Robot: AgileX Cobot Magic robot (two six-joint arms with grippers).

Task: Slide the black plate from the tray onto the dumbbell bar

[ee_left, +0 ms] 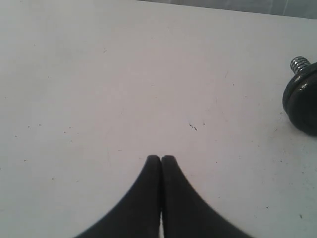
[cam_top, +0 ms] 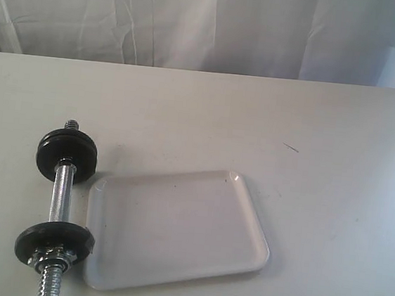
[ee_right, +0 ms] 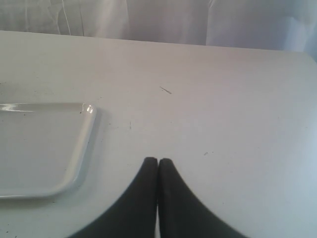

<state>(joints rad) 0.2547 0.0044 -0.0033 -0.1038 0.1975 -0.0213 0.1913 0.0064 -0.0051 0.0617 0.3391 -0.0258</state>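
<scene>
The left tool (ee_left: pixel 161 158) is seen pressed together, nothing pinched, over the bench (ee_left: pixel 99 89). Ahead of it and off to one side, well apart, a black plate (ee_left: pixel 301 99) is spotted sitting on the threaded end of the dumbbell bar (ee_left: pixel 299 64). The right tool (ee_right: pixel 158 160) is likewise pressed together on nothing. The tray (ee_right: pixel 84 146) is found ahead and to its side, apart. Three plates are carried on the bar, just beside the tray.
</scene>
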